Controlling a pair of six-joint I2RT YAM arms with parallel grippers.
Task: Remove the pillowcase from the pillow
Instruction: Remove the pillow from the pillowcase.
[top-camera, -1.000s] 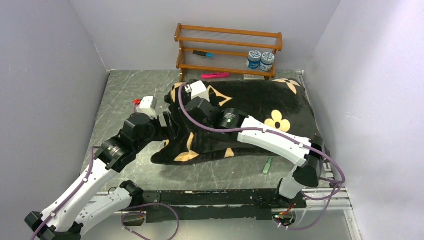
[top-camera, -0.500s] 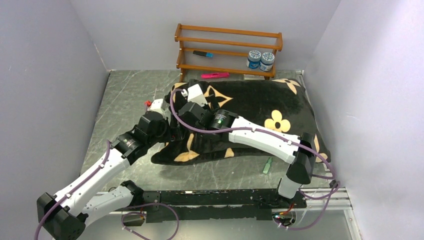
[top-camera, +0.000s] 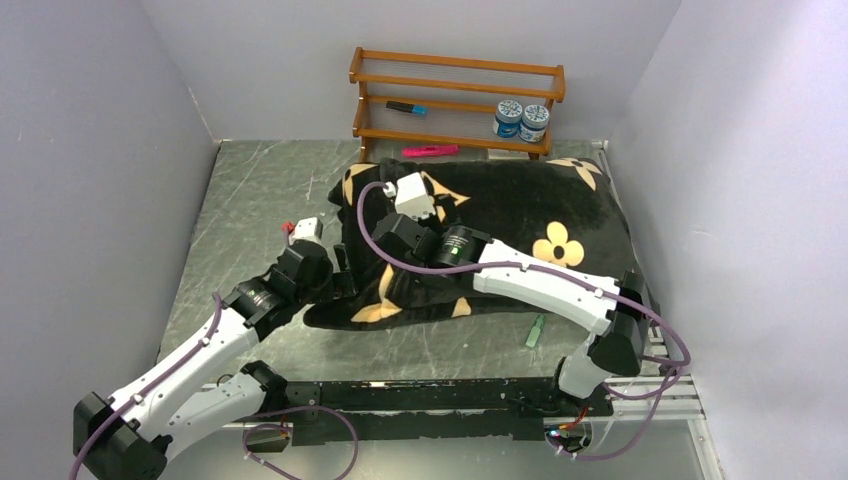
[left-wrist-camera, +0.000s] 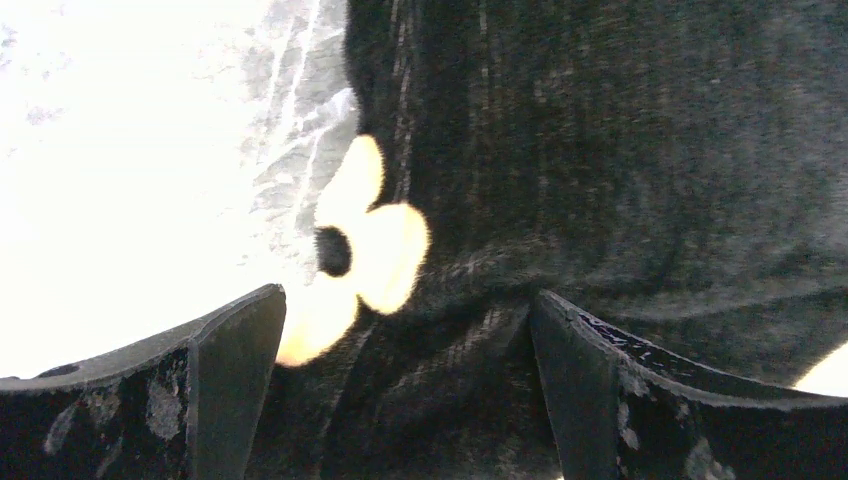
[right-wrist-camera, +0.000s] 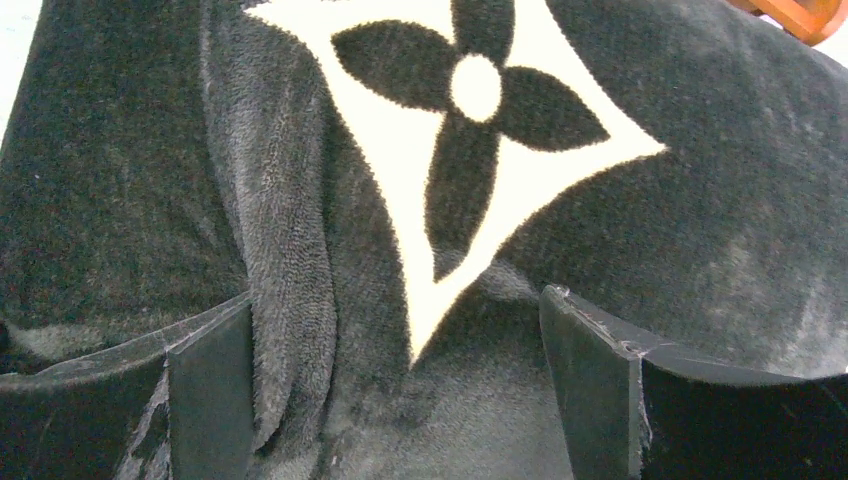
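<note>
Grey marbled table, boxed in by plain pale walls. A wooden rack at the far edge carried two blue-labelled jars and a blue marker; a pink marker lay at its foot. The pillowcase, black plush with cream motifs, lay stuffed full across the centre-right of the table, its far edge near the rack; the pillow itself was hidden inside. Left gripper was at the cover's near-left edge, jaws spread wide, with plush and a cream flower between the fingers, nothing clamped. Right gripper sat over the cover's far-left part, jaws equally wide around a cream star motif, not pinching. A small green item lay on the table just near of the cover.
</note>
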